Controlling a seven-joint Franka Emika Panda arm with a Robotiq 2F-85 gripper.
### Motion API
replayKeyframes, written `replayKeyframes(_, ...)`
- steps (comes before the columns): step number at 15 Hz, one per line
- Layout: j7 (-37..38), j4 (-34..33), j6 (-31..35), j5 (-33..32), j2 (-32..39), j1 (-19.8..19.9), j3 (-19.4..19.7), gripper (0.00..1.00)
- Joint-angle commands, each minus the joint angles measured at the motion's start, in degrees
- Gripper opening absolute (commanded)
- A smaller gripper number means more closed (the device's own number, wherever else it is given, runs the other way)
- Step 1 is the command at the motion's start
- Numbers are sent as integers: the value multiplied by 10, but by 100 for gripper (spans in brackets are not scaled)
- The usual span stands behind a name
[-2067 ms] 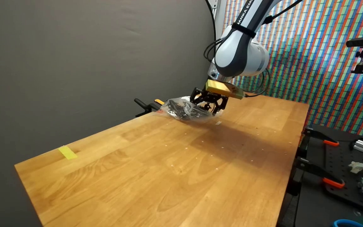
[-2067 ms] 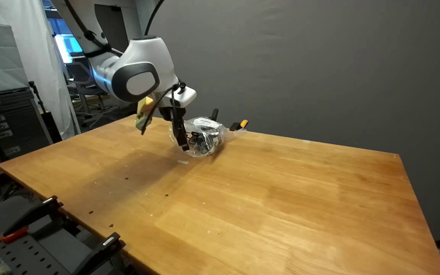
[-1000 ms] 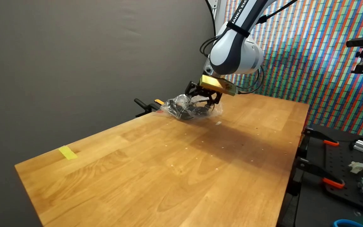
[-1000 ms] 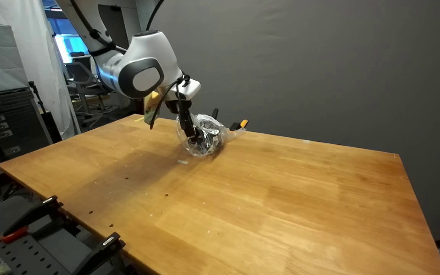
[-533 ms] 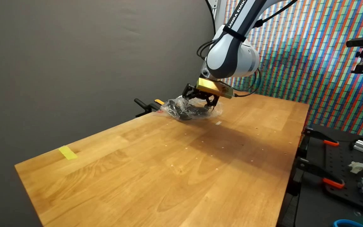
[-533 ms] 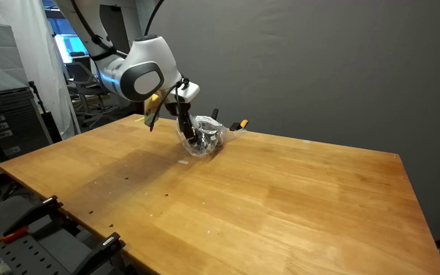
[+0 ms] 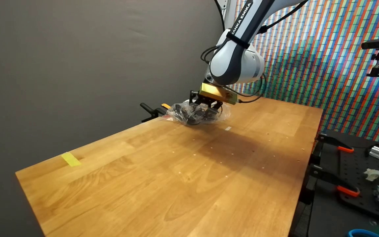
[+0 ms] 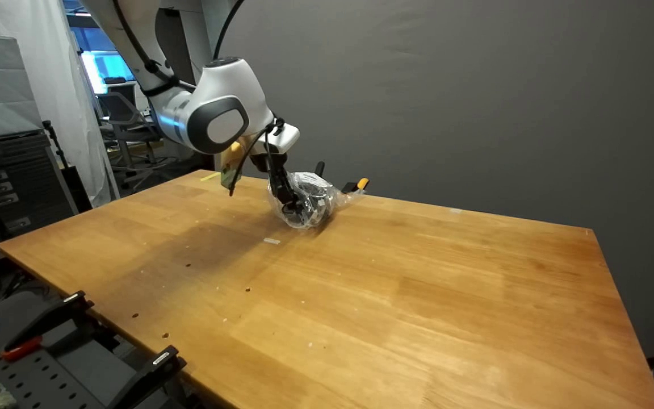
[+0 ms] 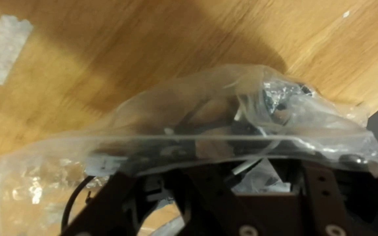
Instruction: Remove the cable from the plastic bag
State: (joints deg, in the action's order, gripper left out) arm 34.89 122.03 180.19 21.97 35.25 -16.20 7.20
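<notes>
The clear plastic bag (image 7: 224,114) lies on the wooden table near its back edge and also shows in an exterior view (image 8: 321,184). Dark cable (image 7: 192,119) shows through the film. In the wrist view a black cable loop (image 9: 69,208) shows at lower left, and the bag's film (image 9: 189,95) stretches across in front of the jaws. My gripper (image 7: 204,110) points down into the bag among the dark contents, as an exterior view (image 8: 295,207) also shows. Film and contents hide its fingertips, so I cannot tell whether it grips anything.
A black and yellow clamp (image 7: 153,111) stands at the back edge beside the bag, close to the grey wall. Clamps with orange tips (image 7: 334,143) sit on the side edge. White tape (image 9: 5,49) and yellow tape (image 7: 70,159) are stuck to the table.
My gripper has moved sideways toward the bag's middle and, over the last second, lower into it. Its finger linkages look somewhat closer together than before. The bag has shifted only slightly.
</notes>
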Motion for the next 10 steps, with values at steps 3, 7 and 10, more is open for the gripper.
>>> replayKeyframes(3, 10, 4, 3, 2, -14, -19, 18, 11)
replayKeyframes(7, 3, 41, -46, -14, -56, -38, 37, 0)
replayKeyframes(10, 18, 80, -103, -58, -98, -80, 89, 1)
